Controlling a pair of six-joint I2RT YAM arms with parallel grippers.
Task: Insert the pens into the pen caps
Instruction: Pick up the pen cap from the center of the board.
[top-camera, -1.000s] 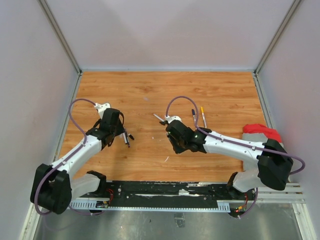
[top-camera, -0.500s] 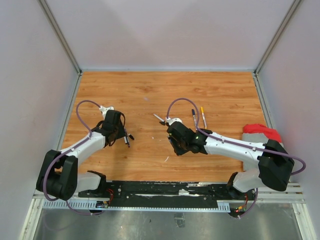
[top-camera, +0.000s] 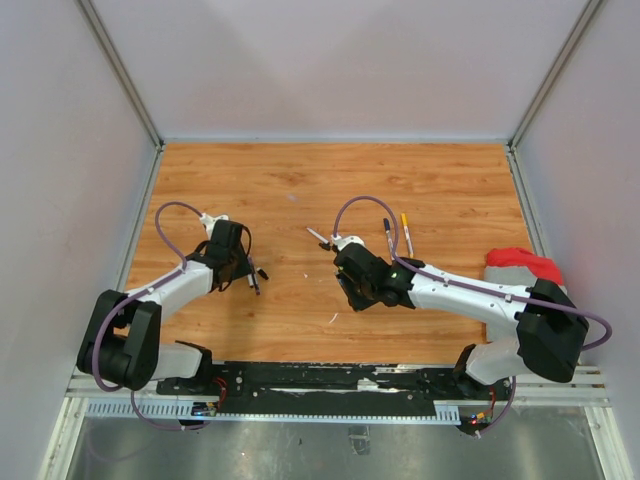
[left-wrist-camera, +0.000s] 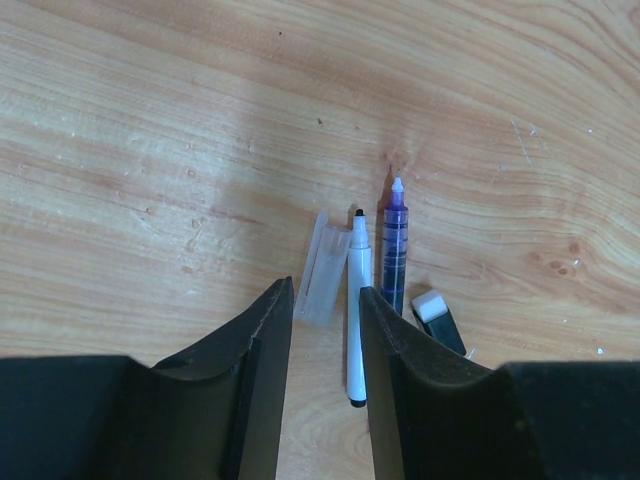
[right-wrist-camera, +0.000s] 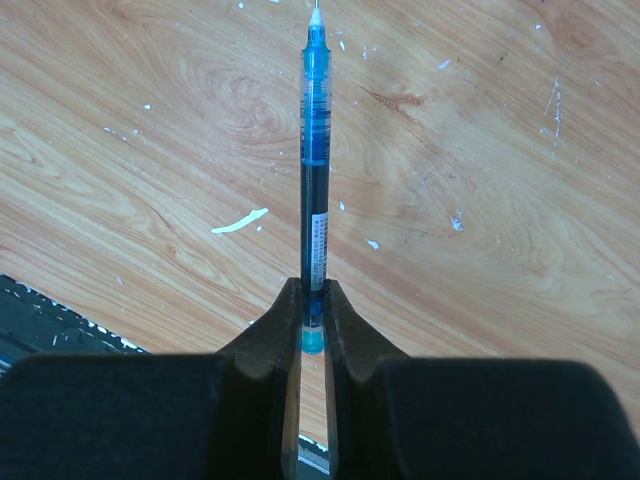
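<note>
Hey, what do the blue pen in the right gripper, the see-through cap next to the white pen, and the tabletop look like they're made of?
Blue pen: probably translucent plastic, glossy; dark ink shows through the barrel.
Clear cap: likely frosted, see-through plastic; the wood shows faintly through it.
Tabletop: wood or wood-look laminate, fairly matte, with grain lines and small scuffs; which one is unclear.
</note>
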